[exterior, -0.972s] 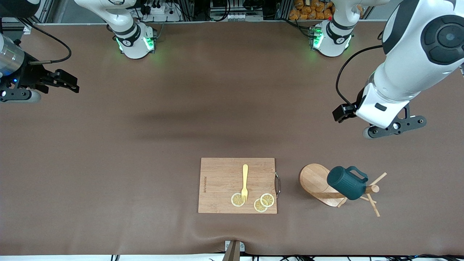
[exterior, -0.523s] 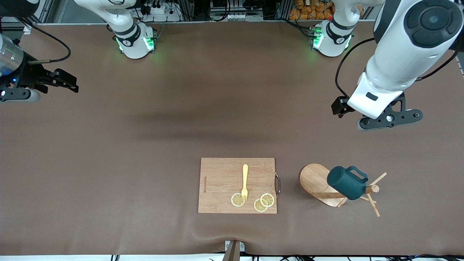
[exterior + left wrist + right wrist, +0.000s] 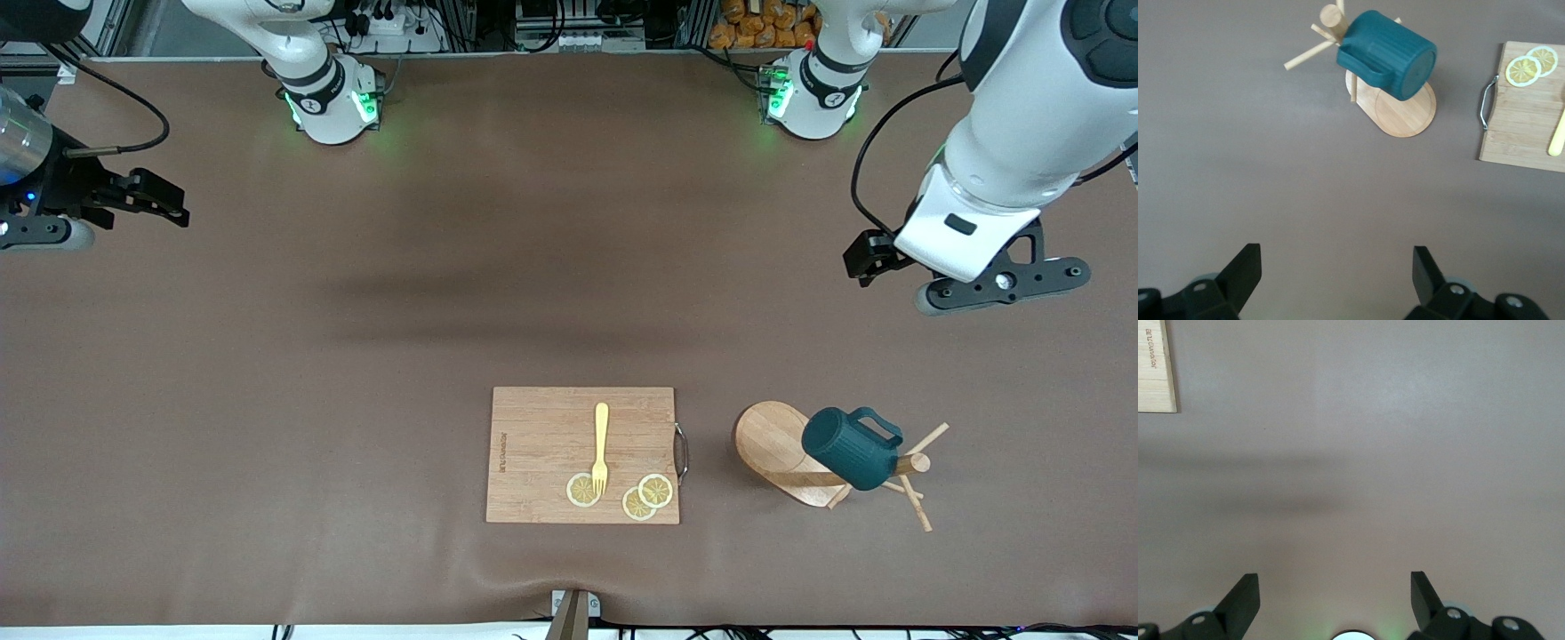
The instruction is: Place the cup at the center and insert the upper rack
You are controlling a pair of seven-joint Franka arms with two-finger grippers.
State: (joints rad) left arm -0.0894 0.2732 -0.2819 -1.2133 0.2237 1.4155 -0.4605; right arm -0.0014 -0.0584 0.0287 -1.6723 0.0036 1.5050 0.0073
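The dark teal ribbed cup (image 3: 849, 458) lies on its side on the post of the wooden mug tree (image 3: 772, 442). The tree stands upright on the table beside the cutting board, toward the left arm's end. The cup's handle points up and its inside does not show. Both show in the left wrist view: the cup (image 3: 1388, 55) and the tree's oval base (image 3: 1405, 117). My left gripper (image 3: 1003, 284) hangs open and empty over bare table, clear of the cup; the left wrist view shows it (image 3: 1336, 273) open too. My right gripper (image 3: 164, 204) waits open and empty at the right arm's end (image 3: 1335, 597).
A flat wooden cutting board (image 3: 582, 427) with a metal handle lies near the table's middle front. It carries a yellow fork (image 3: 601, 444) and three lemon slices (image 3: 655, 490). Its corner shows in the right wrist view (image 3: 1155, 367). The brown mat (image 3: 444, 311) covers the table.
My left arm has swung toward the left arm's end of the table and slightly up in the view. The right gripper has drifted very slightly. The cup and the tree have not moved.
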